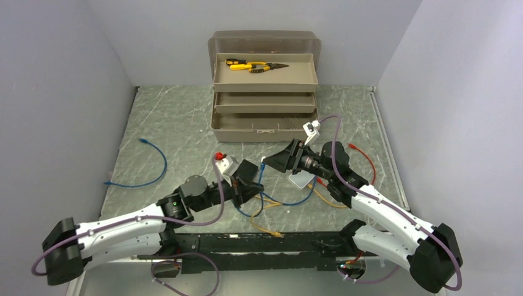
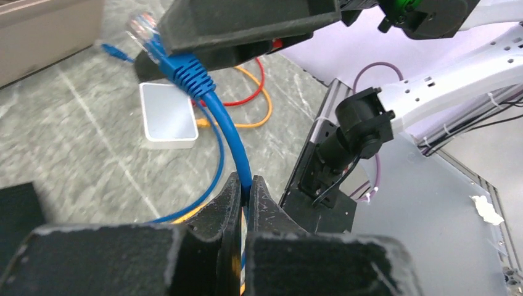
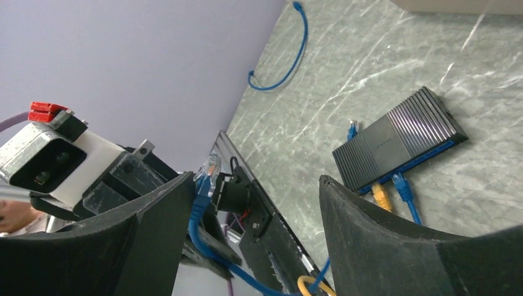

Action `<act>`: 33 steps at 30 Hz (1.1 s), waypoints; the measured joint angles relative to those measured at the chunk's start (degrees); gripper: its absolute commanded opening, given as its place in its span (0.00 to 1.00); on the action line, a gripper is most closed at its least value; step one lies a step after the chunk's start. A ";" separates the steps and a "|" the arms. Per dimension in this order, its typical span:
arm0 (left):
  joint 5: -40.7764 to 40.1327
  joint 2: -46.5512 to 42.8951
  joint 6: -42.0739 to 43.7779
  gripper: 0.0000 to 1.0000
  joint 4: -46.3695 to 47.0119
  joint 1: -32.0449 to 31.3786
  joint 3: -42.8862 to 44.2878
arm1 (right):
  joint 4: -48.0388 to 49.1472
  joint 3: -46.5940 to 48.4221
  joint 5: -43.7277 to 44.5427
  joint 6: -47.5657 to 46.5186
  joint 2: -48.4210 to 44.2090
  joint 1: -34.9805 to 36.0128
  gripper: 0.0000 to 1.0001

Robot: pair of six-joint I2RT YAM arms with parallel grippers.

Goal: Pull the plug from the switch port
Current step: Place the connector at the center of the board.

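L gripper [image 2: 245, 188] clamped on blue cable [image 2: 229, 132] — R gripper [image 3: 256, 185] jaws apart — both arms reaching inward.

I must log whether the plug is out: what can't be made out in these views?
- Right wrist view: flat black ribbed switch box, its sockets too small to tell which are free.
- Left wrist view: blue network cable, its far run hidden behind the shut left claw.
- Top view: switch box partly hidden by the left gripper.
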 measured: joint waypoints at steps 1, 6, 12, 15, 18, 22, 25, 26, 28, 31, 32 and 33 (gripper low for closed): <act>-1.22 -2.34 0.00 0.00 -2.03 0.00 -0.76 | -0.39 0.04 0.07 -0.20 0.00 0.00 0.75; -8.68 -14.23 -0.24 0.00 -13.51 -0.04 -2.43 | -3.04 0.13 1.88 -2.14 0.66 -0.13 0.75; -20.33 -26.80 -3.17 0.00 -29.90 -0.04 -2.29 | -4.85 0.13 2.93 -3.89 3.19 -0.15 0.73; -26.40 -30.53 -5.62 0.00 -38.97 -0.04 -1.31 | -4.92 0.13 2.91 -4.42 4.46 -0.15 0.73; -32.00 -31.63 -7.54 0.00 -48.02 -0.04 2.16 | -4.79 0.13 2.56 -4.98 5.79 -0.15 0.73; -35.50 -29.18 -7.74 0.00 -53.86 -0.04 7.45 | -3.74 0.24 1.16 -6.34 9.88 0.76 0.76; -35.65 -25.77 -7.72 0.00 -54.53 -0.04 8.68 | -5.09 1.99 1.18 -8.70 15.43 4.70 0.75; -35.45 -24.33 -7.67 0.00 -54.38 -0.04 8.79 | -5.88 3.21 1.31 -9.73 17.84 6.80 0.74; -34.60 -21.73 -7.56 0.00 -54.12 -0.04 8.70 | -6.34 5.40 1.07 -11.28 22.08 10.47 0.74; -33.48 -19.76 -7.32 0.00 -53.51 -0.04 8.48 | -6.56 5.99 0.72 -12.81 24.68 14.27 0.73; -33.22 -19.58 -7.30 0.00 -53.27 -0.04 8.48 | -6.56 5.81 0.44 -13.40 24.68 14.97 0.73; -33.09 -19.61 -7.28 0.00 -53.20 -0.04 8.48 | -6.21 5.55 -0.02 -14.08 24.46 15.43 0.73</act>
